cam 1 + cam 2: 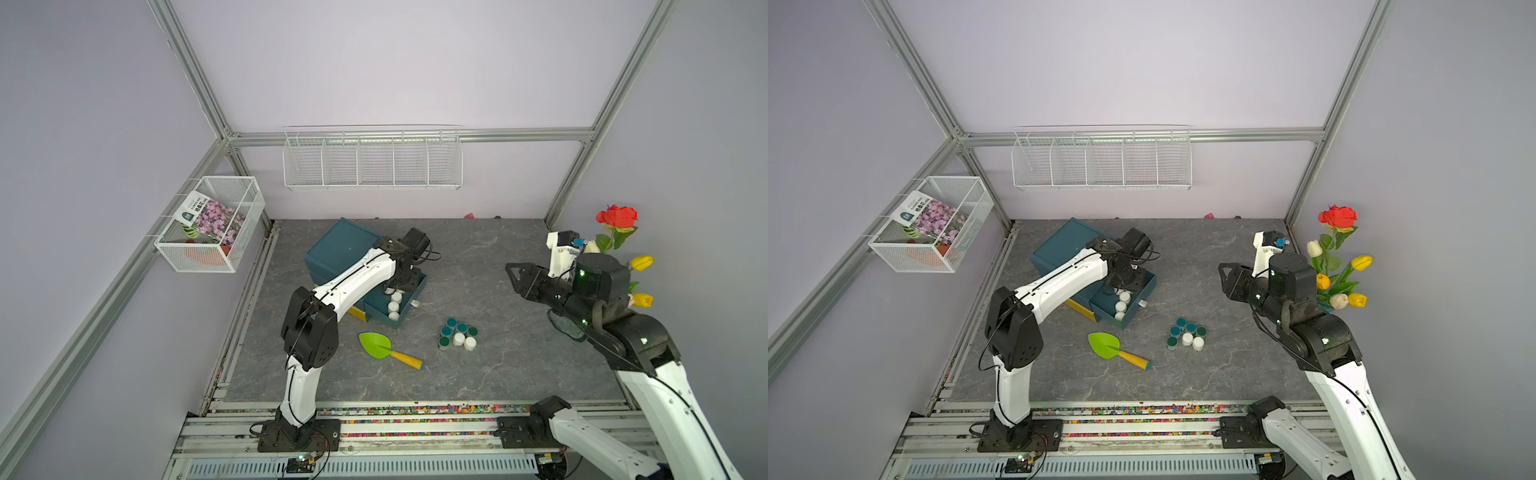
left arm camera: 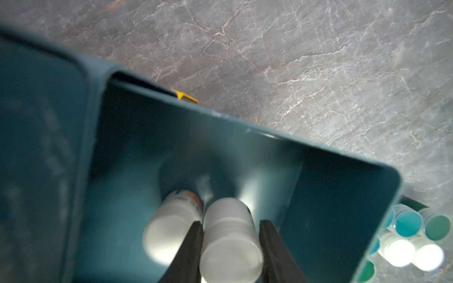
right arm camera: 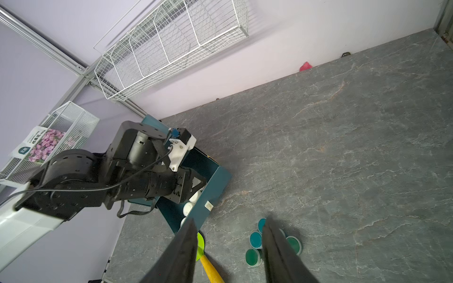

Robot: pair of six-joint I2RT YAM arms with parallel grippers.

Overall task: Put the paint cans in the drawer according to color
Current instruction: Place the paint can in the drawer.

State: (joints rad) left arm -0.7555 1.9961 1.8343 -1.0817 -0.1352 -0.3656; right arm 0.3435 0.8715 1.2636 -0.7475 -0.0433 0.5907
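Observation:
A teal cabinet (image 1: 338, 245) stands at the back left with its top drawer (image 1: 417, 297) pulled out. White paint cans (image 1: 393, 306) lie in a row inside it. My left gripper (image 2: 230, 222) reaches down into the drawer, shut on a white paint can (image 2: 229, 235), beside another white can (image 2: 169, 227). In both top views a cluster of paint cans (image 1: 457, 334) (image 1: 1187, 334) stands on the table, several with blue or green lids and two with white lids. My right gripper (image 1: 510, 270) (image 3: 229, 220) hangs open and empty, high to the cluster's right.
A green trowel (image 1: 384, 348) with a yellow handle lies in front of the drawer. A yellow lower drawer (image 1: 357, 313) peeks out. A wire basket (image 1: 212, 224) hangs on the left wall, a wire rack (image 1: 372, 160) on the back wall. Artificial flowers (image 1: 619, 232) stand at the right.

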